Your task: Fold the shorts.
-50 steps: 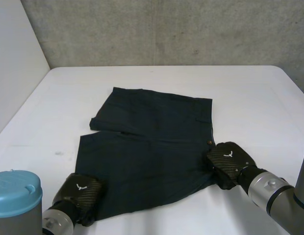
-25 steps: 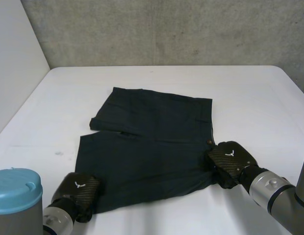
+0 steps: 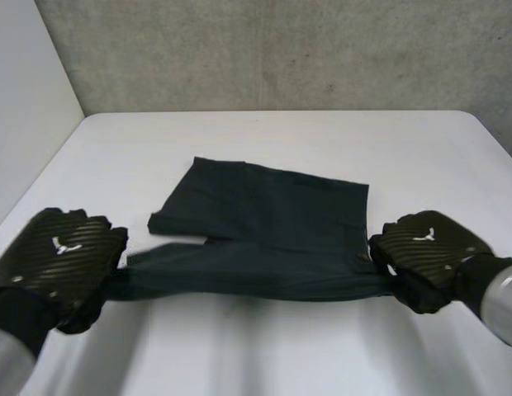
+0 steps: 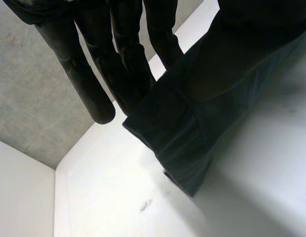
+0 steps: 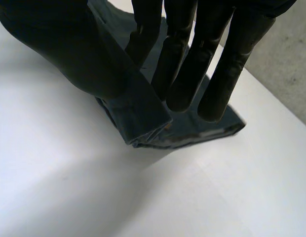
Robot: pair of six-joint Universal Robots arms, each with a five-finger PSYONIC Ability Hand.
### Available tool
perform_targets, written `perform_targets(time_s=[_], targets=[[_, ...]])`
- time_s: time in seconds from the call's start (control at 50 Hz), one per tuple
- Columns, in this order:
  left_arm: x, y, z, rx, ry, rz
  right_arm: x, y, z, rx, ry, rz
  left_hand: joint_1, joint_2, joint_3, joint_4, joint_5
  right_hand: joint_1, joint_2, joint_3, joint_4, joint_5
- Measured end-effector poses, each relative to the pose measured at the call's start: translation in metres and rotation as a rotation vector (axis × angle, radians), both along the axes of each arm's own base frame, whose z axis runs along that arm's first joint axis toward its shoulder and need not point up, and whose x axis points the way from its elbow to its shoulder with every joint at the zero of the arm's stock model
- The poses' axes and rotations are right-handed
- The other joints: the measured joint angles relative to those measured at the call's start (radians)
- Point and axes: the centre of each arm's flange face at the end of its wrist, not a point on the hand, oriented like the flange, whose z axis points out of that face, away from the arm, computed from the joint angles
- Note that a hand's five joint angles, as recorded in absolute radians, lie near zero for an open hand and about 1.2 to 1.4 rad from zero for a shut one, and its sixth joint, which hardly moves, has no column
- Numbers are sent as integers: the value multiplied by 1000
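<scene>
The shorts (image 3: 264, 214) are plain dark navy; the desk (image 3: 421, 157) is white. The left robot hand (image 3: 54, 264) and right robot hand (image 3: 429, 252) are black, weave-patterned, with white marks.

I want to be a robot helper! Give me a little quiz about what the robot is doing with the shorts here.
1. True or false: the left hand and the right hand each pinch the shorts.
2. Where on the shorts are the hands? A: both at the far edge. B: one at each end of the near edge. C: both in the middle.
3. Fill in the gap: the far part of the shorts lies flat on the white ____.

Key: 1 true; 2 B; 3 table.
</scene>
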Motion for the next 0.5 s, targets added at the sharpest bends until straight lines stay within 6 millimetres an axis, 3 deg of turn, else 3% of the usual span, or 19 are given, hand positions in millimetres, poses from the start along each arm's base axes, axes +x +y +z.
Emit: perform_targets(time_s=[0.04, 0.08, 0.16, 0.24, 0.34, 0.46, 0.5], targets=[[1, 3, 2, 6, -2, -4, -1, 4, 4, 0, 8, 5, 0, 0, 0, 0, 0, 0, 0, 0, 0, 0], [8, 20, 14, 51, -10, -41, -7, 21, 22, 12, 61, 32, 0, 0, 0, 0, 0, 0, 0, 0, 0, 0], [9, 29, 15, 90, -11, -79, -11, 28, 25, 39, 121, 57, 0, 3, 0, 0, 0, 0, 0, 0, 0, 0], [6, 26, 11, 105, -10, -97, -12, 21, 19, 61, 148, 64, 0, 4, 0, 0, 0, 0, 0, 0, 0, 0], [-13, -5, -5, 94, -7, -109, -8, -16, -8, 102, 158, 53, 0, 4, 0, 0, 0, 0, 0, 0, 0, 0], [-46, -63, -21, 36, 10, -105, 3, -60, -28, 87, 117, 20, 1, 4, 0, 0, 0, 0, 0, 0, 0, 1], [-63, -93, -29, 8, 14, -105, 8, -79, -32, 65, 94, 3, 0, 4, 3, 0, 0, 0, 0, 0, 0, 7]])
